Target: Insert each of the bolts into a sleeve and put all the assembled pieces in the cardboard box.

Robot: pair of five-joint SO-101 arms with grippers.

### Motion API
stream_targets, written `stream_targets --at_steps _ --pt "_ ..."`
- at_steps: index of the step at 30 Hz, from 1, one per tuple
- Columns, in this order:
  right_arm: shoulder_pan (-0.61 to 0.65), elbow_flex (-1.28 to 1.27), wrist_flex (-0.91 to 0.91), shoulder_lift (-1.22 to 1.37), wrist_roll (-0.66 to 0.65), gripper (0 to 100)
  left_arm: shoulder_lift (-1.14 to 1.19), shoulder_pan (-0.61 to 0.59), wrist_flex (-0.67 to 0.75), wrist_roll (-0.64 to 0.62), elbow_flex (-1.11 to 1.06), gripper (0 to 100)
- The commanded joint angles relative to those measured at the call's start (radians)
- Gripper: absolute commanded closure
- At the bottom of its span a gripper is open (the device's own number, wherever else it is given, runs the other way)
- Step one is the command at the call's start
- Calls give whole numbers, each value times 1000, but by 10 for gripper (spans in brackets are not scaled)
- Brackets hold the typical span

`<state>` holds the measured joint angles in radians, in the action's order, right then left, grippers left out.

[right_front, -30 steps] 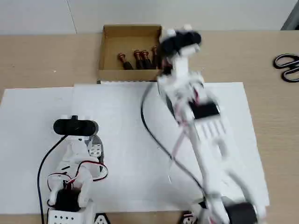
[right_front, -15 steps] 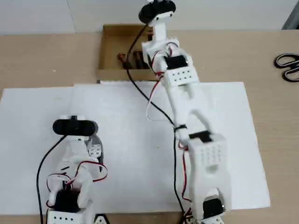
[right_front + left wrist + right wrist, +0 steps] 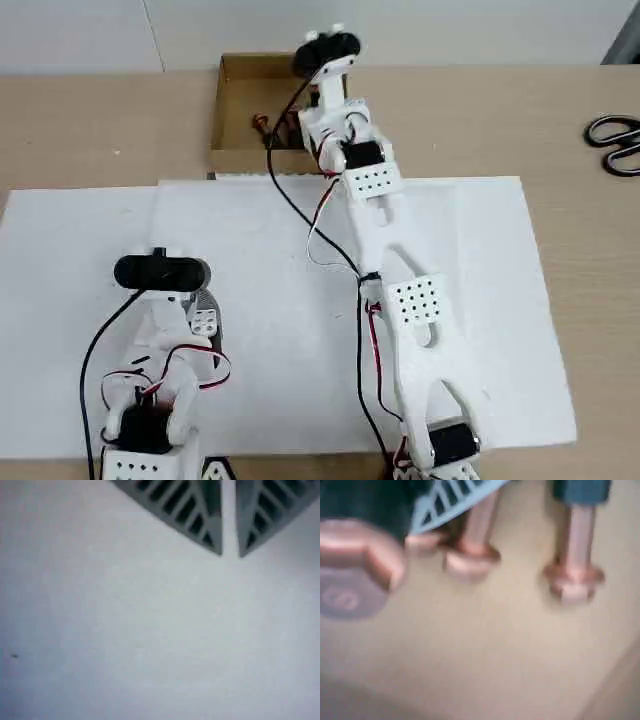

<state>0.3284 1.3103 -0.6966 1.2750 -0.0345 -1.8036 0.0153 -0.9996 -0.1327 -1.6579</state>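
The cardboard box (image 3: 238, 72) stands at the far edge of the table. My right arm stretches out to it, and my right gripper (image 3: 312, 112) is down inside it, among assembled pieces (image 3: 263, 124) of copper bolt in dark sleeve. In the right wrist view a large bolt head (image 3: 355, 575) with its dark sleeve (image 3: 365, 500) sits close beside my grey finger (image 3: 455, 500), which looks shut on it. Three more bolts (image 3: 472, 560) (image 3: 574, 582) lie on the box floor (image 3: 495, 655). My left gripper (image 3: 205, 315) (image 3: 231, 554) rests shut over the white paper (image 3: 150, 640), holding nothing.
A large white paper sheet (image 3: 250, 240) covers the middle of the table in front of the box. Black scissors (image 3: 615, 140) lie at the far right. My left arm is folded at the near left.
My right arm has stretched forward and swung left, bringing its gripper from the box's right edge down into the box. The left arm has not moved.
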Motion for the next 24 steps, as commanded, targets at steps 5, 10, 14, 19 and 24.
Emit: stream_targets --at_steps 5,10,14,19,24 --pt "7 80 -71 -22 -31 829 -8 -5 20 3 7 994" --pt "2 92 -90 -35 -31 778 -8 -5 20 3 7 994" --pt "7 170 -143 -82 -31 779 -8 -5 20 3 7 994" --pt "4 282 -286 -143 -29 779 -8 -5 20 3 7 994" --pt "1 374 -458 -196 -29 779 -8 -5 20 3 7 994"
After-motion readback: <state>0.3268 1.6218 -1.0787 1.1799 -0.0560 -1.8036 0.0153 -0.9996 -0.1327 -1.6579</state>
